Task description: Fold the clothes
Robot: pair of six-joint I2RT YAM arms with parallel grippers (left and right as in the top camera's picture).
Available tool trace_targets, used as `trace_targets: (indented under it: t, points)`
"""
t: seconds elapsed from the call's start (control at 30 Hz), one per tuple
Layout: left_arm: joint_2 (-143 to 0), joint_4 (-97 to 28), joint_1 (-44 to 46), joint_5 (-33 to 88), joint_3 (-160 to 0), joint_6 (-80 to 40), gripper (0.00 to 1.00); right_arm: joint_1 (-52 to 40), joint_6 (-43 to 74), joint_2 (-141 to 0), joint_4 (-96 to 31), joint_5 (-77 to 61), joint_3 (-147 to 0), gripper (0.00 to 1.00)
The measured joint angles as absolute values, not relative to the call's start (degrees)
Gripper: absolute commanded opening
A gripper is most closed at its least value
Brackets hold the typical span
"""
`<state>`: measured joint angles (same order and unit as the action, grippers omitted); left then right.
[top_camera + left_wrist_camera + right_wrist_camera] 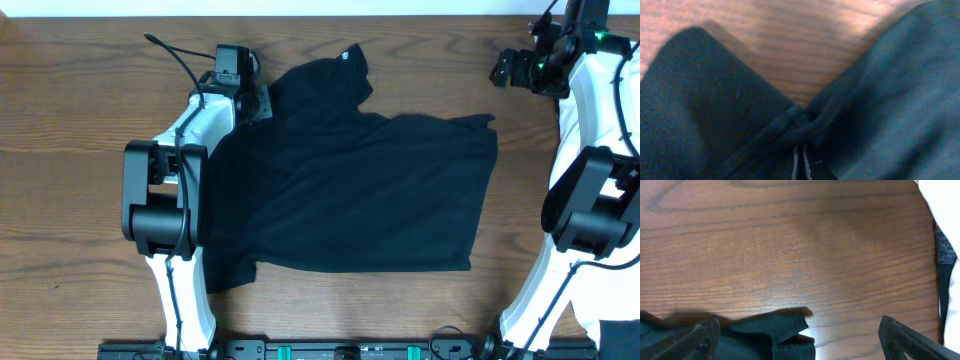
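The black shirt [370, 190] lies spread across the middle of the wooden table, with a sleeve and the collar bunched toward the back left. My left gripper [262, 100] sits at that back-left part and is shut on a pinched fold of the black fabric. In the left wrist view the closed gripper [801, 162] shows at the bottom, with shirt cloth [900, 100] gathered around it. My right gripper [503, 68] hovers open over bare table at the back right, apart from the shirt. In the right wrist view its open gripper [800, 325] frames a shirt corner [765, 335] below it.
Bare wooden table [60, 150] surrounds the shirt on the left, back and right. Both arm bases stand along the front edge. Something white [945, 210] shows at the right edge of the right wrist view.
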<state>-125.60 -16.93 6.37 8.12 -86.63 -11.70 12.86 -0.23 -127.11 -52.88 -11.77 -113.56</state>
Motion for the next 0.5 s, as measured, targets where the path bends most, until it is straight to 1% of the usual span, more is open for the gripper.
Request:
trace_targets:
  t: [0.17, 0.5]
  points:
    - [-126.2, -19.6, 5.9, 6.1, -87.8, -12.5, 0.06, 12.9, -0.2, -127.1, -52.9, -11.8, -113.6, 0.99]
    - [-125.8, -28.3, 3.3, 0.9, -89.4, -22.0, 0.06, 12.9, -0.2, -127.1, -52.9, -11.8, -113.6, 0.99]
